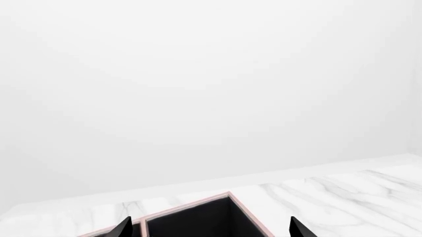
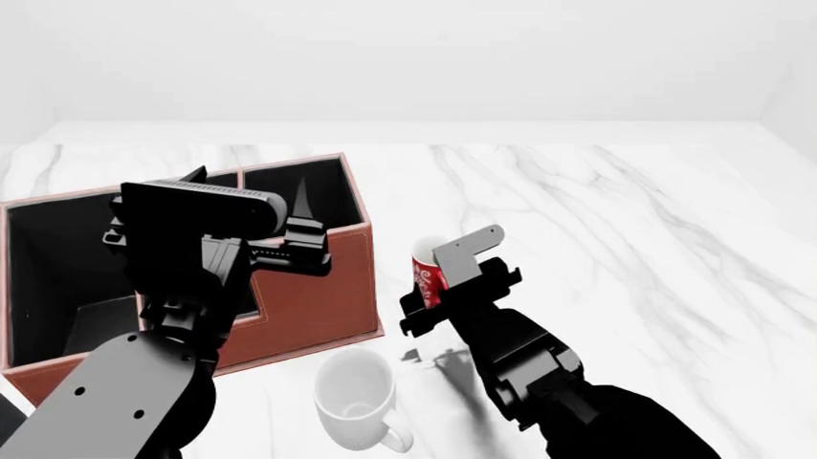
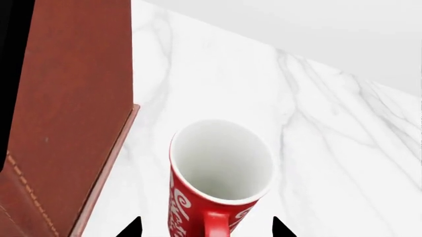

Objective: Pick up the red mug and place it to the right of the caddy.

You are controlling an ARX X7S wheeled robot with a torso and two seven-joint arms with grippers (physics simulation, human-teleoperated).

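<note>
The red mug (image 3: pixel 221 170) has white script, a white inside and a red handle that faces my right gripper. It is upright on the marble just right of the caddy (image 3: pixel 72 98), with a small gap between them. It also shows in the head view (image 2: pixel 428 273). My right gripper (image 3: pixel 207 228) is open, with a fingertip (image 3: pixel 135 228) on each side of the mug's lower part. My left gripper (image 1: pixel 211 228) is open and empty above the caddy's black-lined back compartment (image 1: pixel 197 219). In the head view the left gripper (image 2: pixel 251 182) hovers over the caddy (image 2: pixel 313 296).
A larger plain white mug (image 2: pixel 358 402) stands on the marble table (image 2: pixel 613 239) in front of the caddy's right corner, close to my right arm. White walls close off the table's far side.
</note>
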